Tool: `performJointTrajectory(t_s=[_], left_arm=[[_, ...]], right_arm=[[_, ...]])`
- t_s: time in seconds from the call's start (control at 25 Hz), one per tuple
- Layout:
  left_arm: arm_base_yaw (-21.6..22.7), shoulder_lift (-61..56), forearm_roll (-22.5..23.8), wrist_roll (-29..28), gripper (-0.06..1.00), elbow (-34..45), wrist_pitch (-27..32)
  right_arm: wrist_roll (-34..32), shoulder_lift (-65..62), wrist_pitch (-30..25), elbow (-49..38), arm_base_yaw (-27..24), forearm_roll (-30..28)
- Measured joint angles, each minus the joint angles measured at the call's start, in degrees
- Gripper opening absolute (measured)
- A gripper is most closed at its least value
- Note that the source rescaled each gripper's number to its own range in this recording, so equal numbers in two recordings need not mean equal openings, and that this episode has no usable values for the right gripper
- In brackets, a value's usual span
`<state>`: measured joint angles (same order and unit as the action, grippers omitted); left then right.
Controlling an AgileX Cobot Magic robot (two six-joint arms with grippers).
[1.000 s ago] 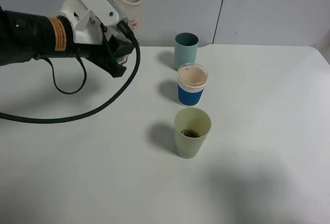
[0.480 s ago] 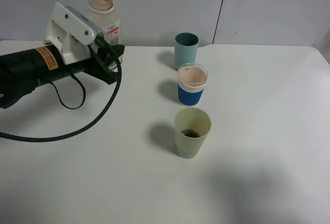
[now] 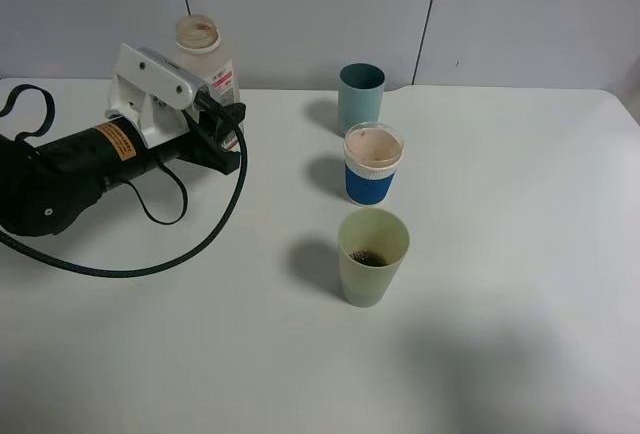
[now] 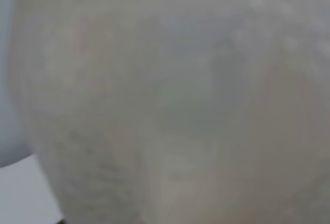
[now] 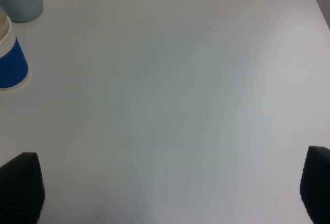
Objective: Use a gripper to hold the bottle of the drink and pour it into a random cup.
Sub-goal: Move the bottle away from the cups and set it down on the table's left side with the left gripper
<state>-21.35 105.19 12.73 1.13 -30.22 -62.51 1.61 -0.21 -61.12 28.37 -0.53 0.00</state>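
One bottle of the drink (image 3: pixel 203 59) is upright in the air over the bench's (image 3: pixel 500 334) ten o'clock, the left gripper's (image 3: pixel 215 114) jaws holding it. Three cups are lining up: teal cup (image 3: pixel 360 96), blue-and-white paper cup (image 3: pixel 372 164), yellowish-green cup (image 3: pixel 372 256). The right gripper's (image 5: pixel 165 188) jaws are sitting wide apart.

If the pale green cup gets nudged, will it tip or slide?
The pale green cup looks thin, nearly empty plastic with only dark dregs, so probably light and likelier to slide. Tapering to a narrow base, it might tip if struck near the rim.

The left gripper (image 3: pixel 205 94) held the upright bottle (image 3: pixel 203 64) at the table's (image 3: pixel 500 254) far left, well apart from the yellowish-green cup (image 3: pixel 372 256).
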Motion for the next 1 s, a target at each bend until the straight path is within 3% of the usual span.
performJointTrajectory(t_s=[0.32, 1.0], left_arm=[[0.0, 6.3, -5.8, 1.1, 0.05, 2.9, -6.2], [0.0, 14.2, -6.0, 1.1, 0.05, 3.2, -6.6]], right_arm=[[0.0, 0.0, 0.0, 0.0, 0.0, 0.0], [0.0, 0.0, 0.0, 0.0, 0.0, 0.0]])
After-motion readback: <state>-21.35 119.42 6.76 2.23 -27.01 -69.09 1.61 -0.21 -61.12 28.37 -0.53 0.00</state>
